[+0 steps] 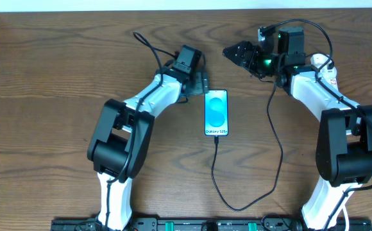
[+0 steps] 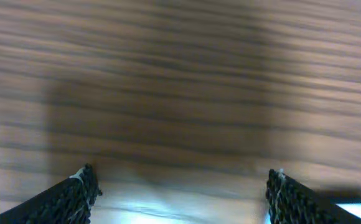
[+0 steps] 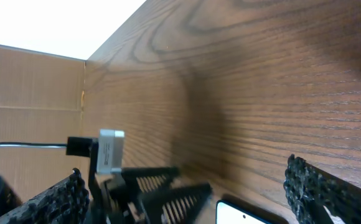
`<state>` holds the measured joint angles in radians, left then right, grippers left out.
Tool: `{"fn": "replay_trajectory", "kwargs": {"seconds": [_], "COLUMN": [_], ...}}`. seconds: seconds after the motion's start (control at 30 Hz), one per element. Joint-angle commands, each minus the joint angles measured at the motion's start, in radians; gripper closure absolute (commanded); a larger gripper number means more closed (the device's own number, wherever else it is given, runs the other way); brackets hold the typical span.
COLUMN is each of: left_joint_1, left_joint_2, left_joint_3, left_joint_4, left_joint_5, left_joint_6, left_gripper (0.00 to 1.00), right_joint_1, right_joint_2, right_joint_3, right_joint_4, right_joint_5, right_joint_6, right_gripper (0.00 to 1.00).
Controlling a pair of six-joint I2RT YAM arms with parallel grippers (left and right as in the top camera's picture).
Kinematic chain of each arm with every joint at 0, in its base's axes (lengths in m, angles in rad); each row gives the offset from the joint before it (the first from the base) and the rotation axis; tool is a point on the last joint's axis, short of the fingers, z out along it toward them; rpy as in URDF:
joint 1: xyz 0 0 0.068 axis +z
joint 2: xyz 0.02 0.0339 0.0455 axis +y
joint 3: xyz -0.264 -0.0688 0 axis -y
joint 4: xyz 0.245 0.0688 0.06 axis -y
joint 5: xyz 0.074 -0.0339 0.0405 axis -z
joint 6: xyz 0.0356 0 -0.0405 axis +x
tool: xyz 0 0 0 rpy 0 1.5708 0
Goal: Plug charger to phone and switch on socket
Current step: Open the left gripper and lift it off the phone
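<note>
Cable looks seated in the phone, so the socket switch is your step now.

Your phone [image 1: 216, 113] lies mid-table with its screen lit. The charger [image 1: 277, 144] leaves its 6 o'clock edge, loops toward you and climbs to 1 o'clock, where the right arm hides it. The socket [image 1: 325, 67] sits at 2 o'clock, partly behind that forearm. Your left gripper [image 1: 198, 82] hangs empty at the phone's 11 o'clock, fingers spread. Your right gripper [image 1: 235, 53], also spread and empty, points away from the socket. I judge you must turn the right one back toward 3 o'clock and press the switch with one fingertip; the switch is too small to read here.
</note>
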<state>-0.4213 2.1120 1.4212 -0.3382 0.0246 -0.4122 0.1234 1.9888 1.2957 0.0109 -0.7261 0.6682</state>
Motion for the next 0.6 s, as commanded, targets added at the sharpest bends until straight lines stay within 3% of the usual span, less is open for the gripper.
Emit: {"fn": "replay_trajectory", "kwargs": {"seconds": [0.0, 0.23, 0.57], "left_joint_1": [0.052, 0.121, 0.129], "left_joint_2": [-0.053, -0.314, -0.662], "left_joint_3": [-0.042, -0.042, -0.042], "left_joint_4": [-0.023, -0.046, -0.238], "left_joint_5": [-0.227, -0.28, -0.28], "left_joint_6": [0.116, 0.157, 0.157], "left_gripper": [0.11, 0.11, 0.11], "right_joint_1": [-0.004, -0.004, -0.004], "right_joint_2": [-0.008, -0.008, -0.008], "right_joint_3": [0.009, 0.009, 0.009], "right_joint_4": [-0.004, -0.004, -0.039], "right_joint_5": [-0.01, -0.009, -0.009], "right_joint_6": [-0.023, -0.023, -0.023], "right_gripper": [0.01, 0.01, 0.01]}}
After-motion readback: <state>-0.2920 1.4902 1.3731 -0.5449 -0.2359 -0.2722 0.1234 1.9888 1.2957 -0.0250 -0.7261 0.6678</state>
